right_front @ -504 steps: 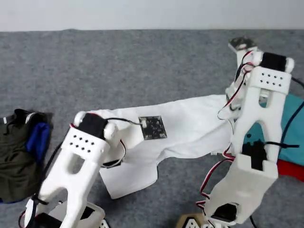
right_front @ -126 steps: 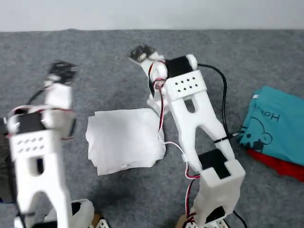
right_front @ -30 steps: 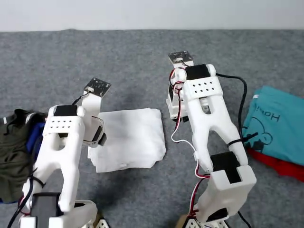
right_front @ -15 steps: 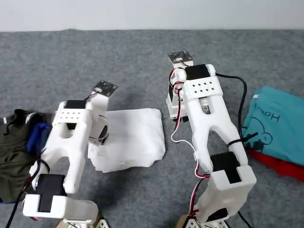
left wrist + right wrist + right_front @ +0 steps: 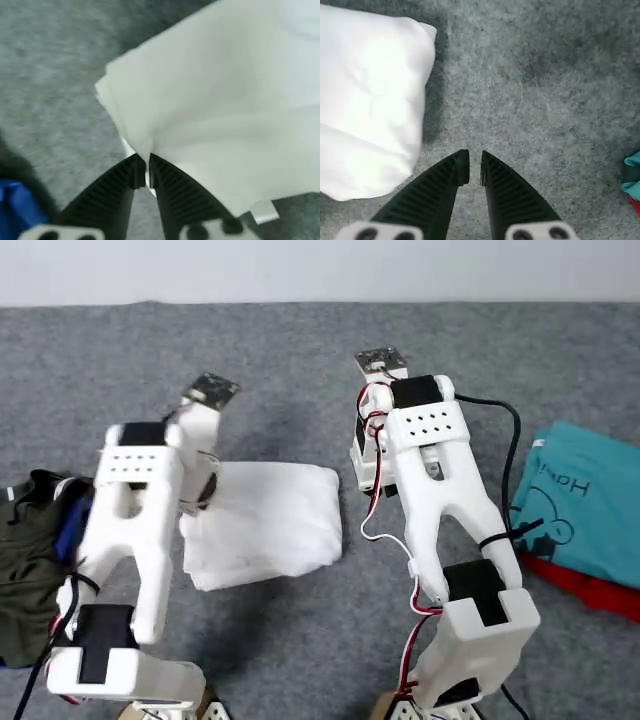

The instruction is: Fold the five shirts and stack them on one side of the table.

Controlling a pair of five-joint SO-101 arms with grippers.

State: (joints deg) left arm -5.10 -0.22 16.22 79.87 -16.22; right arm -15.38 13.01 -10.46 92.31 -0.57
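A folded white shirt [image 5: 265,520] lies on the grey table between the two arms. My left gripper [image 5: 145,170] is shut on that white shirt [image 5: 225,100] at a corner of its left edge, with the layers bunched up between the fingers. My right gripper [image 5: 475,172] is slightly open with nothing in it, low over bare table just right of the white shirt [image 5: 365,95]. A folded teal shirt [image 5: 580,505] rests on a red one [image 5: 590,590] at the right side. A heap of dark green and blue shirts [image 5: 35,560] lies at the left edge.
The grey table [image 5: 300,350] stretches bare behind both arms. A blue shirt's edge [image 5: 15,205] lies close beside my left gripper. A teal and red corner [image 5: 632,175] lies off to one side of my right gripper.
My left gripper has closed on the white shirt's left edge and lifted it a little, and the shirt has shifted slightly left. The right arm has moved.
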